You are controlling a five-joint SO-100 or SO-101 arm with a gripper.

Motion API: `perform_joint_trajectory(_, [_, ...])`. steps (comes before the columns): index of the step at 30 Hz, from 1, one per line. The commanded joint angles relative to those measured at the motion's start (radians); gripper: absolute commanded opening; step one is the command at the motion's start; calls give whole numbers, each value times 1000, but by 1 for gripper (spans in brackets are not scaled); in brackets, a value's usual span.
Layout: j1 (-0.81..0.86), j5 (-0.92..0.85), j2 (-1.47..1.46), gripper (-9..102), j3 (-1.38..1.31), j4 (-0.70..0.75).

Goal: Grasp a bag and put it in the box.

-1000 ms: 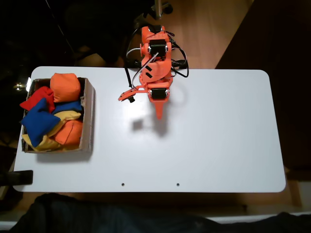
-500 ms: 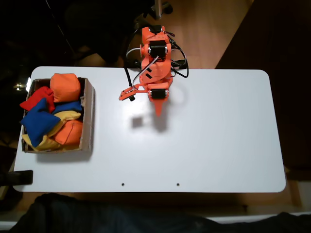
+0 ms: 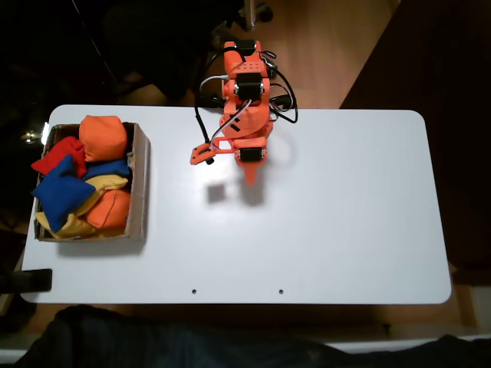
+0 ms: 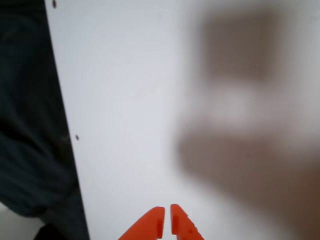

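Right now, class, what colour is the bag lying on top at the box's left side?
Royal blue bag, clearest in the fixed view.

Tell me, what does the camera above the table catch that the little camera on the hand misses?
The fixed view takes in the cardboard box at the table's left end, the blue bag lying on top of orange, red and yellow bags inside it, and the orange arm. The wrist view gives a close look at the hand, its two orange tips nearly together with nothing between them. Both views share the white table and its front edge.
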Motion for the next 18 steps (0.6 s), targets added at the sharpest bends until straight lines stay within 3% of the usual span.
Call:
perform_joint_trajectory(1, [3,-8,6,0,15,-12])
perform_joint_trajectory(18, [3,-14,6,0,48,-21])
